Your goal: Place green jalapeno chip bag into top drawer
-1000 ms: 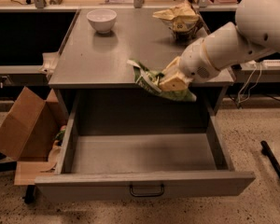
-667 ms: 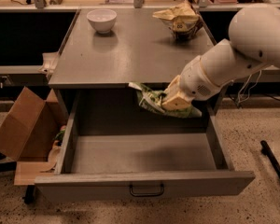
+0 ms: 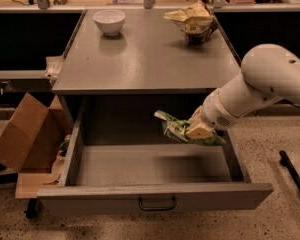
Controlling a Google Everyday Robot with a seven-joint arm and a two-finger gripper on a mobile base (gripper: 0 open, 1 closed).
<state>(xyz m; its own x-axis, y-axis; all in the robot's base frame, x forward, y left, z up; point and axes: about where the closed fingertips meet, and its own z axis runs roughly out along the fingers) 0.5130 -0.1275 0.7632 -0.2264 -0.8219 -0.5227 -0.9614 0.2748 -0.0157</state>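
Note:
The green jalapeno chip bag [image 3: 176, 128] is a small glossy green foil bag with a pale end, held in the air above the right part of the open top drawer [image 3: 155, 198]. My gripper [image 3: 199, 131] is shut on the bag's middle, below the tabletop's front edge and over the drawer's inside. The white arm reaches in from the right. The drawer is pulled far out, with a flat grey front and a small dark bail handle [image 3: 157, 204]. Its floor shows nothing in it.
A grey metal table [image 3: 140, 59] carries a white bowl [image 3: 109, 21] at the back left and a yellow-tan snack bag [image 3: 192, 20] at the back right. An open cardboard box [image 3: 25, 139] stands on the floor at the left. A dark bar [image 3: 293, 177] lies on the floor at the right.
My gripper has carried the bag down from the level of the table's front edge to below it, into the space over the open drawer, and slightly to the right.

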